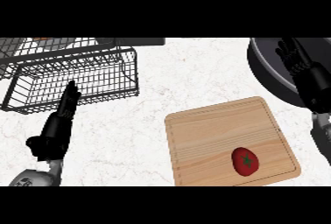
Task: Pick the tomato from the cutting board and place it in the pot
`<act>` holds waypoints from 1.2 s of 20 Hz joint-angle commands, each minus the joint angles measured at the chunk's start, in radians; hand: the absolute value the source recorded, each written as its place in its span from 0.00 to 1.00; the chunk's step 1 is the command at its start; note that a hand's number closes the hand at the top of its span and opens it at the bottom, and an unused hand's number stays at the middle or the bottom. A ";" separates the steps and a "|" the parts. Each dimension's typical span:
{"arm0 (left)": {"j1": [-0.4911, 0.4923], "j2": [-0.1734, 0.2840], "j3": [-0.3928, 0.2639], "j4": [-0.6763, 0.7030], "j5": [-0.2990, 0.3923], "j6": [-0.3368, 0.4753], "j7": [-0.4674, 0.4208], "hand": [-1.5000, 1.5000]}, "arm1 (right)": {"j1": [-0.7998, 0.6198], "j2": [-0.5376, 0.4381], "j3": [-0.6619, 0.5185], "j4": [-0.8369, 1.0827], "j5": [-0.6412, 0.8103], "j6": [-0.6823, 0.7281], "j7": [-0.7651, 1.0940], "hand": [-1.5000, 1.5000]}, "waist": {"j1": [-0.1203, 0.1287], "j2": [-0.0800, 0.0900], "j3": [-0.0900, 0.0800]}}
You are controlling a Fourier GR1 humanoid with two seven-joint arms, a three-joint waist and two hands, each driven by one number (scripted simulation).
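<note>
Head view: my right hand (296, 59) open over pot (268, 74), tomato (245, 161) untouched near cutting board (220, 131) edge. Risk: nudge rolls it off. Left hand (63, 114) open, resting.

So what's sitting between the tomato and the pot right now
In the head view, only bare cutting board and a strip of counter lie between the tomato and the pot. The right hand is over the pot.

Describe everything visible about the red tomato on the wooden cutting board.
The red tomato is a smooth, glossy oval with a dark green star-shaped calyx facing up. It lies whole near the front right corner of the light wooden cutting board, inside the board's groove. Only the board touches it; neither hand is near.
</note>
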 commanded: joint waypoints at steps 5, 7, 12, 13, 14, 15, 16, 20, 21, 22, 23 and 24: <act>0.008 -0.013 -0.100 0.099 0.041 -0.148 0.141 0.50 | 0.232 0.040 0.220 -0.134 0.047 0.128 0.038 1.00 | -0.036 -0.012 -0.024; 0.046 -0.006 -0.094 0.098 0.068 -0.167 0.139 0.50 | 0.114 -0.206 0.172 -0.120 0.373 -0.016 0.015 1.00 | -0.070 -0.029 -0.048; 0.057 0.003 -0.071 0.103 0.134 -0.223 0.179 0.50 | 0.393 0.169 0.111 -0.314 0.259 -0.334 -0.318 0.00 | -0.090 -0.025 -0.021; 0.075 -0.008 -0.091 0.088 0.136 -0.231 0.183 0.50 | 0.431 0.160 0.094 -0.385 0.223 -0.315 -0.348 0.00 | -0.086 -0.027 -0.022; 0.055 0.003 -0.088 0.099 0.121 -0.233 0.183 0.50 | 0.467 0.197 0.134 -0.425 0.266 -0.360 -0.354 0.00 | -0.066 -0.023 -0.023; 0.076 0.003 -0.085 0.102 0.130 -0.251 0.158 0.50 | 0.540 0.173 0.138 -0.490 0.258 -0.335 -0.402 0.00 | -0.062 -0.024 -0.024; 0.054 -0.007 -0.082 0.141 0.135 -0.265 0.167 0.50 | 0.572 0.145 0.129 -0.560 0.265 -0.340 -0.360 0.00 | -0.050 -0.020 -0.025; 0.012 0.001 -0.063 0.129 0.140 -0.285 0.209 0.50 | 0.708 -0.047 0.126 -0.780 0.306 -0.271 -0.068 0.00 | -0.039 -0.019 -0.027; 0.025 -0.016 -0.086 0.123 0.118 -0.275 0.190 0.50 | 0.743 -0.074 0.131 -0.777 0.328 -0.262 -0.041 0.00 | -0.036 -0.019 -0.027; -0.024 -0.035 -0.095 0.157 0.111 -0.273 0.222 0.50 | 0.691 -0.062 0.155 -0.785 0.350 -0.279 0.075 0.00 | -0.027 -0.014 -0.027; 0.019 -0.010 -0.070 0.154 0.140 -0.314 0.181 0.50 | 0.669 -0.091 0.135 -0.786 0.343 -0.256 0.140 0.00 | -0.012 -0.013 -0.028; 0.026 -0.013 -0.084 0.122 0.117 -0.289 0.187 0.50 | 0.705 -0.137 0.116 -0.842 0.318 -0.227 0.201 0.00 | -0.016 -0.016 -0.028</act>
